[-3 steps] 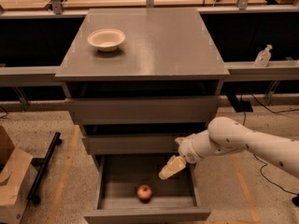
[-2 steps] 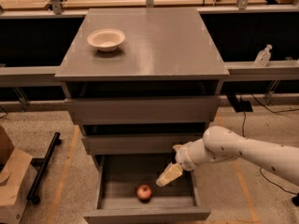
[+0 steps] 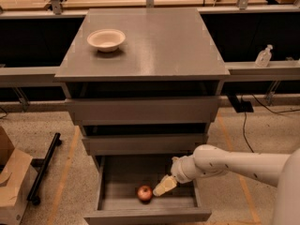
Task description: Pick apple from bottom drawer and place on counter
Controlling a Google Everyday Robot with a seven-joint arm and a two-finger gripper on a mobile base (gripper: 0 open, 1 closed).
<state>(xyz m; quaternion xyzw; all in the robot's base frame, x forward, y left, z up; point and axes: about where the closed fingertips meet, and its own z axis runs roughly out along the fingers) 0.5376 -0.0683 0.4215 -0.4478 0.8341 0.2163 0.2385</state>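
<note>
The pincer (image 3: 165, 185), fully open, hangs inside the drawer (image 3: 147, 215) with the apple (image 3: 145, 192) just off its tip, slightly lower.

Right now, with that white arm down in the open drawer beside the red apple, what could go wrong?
The pale gripper sits just beside the small round red apple; a nudge could roll it across the open grey bottom drawer. The grey drawer front sits behind the arm, so lifting straight up should not hit it. On the flat grey counter, the shallow cream bowl is out of the arm's way.
</note>
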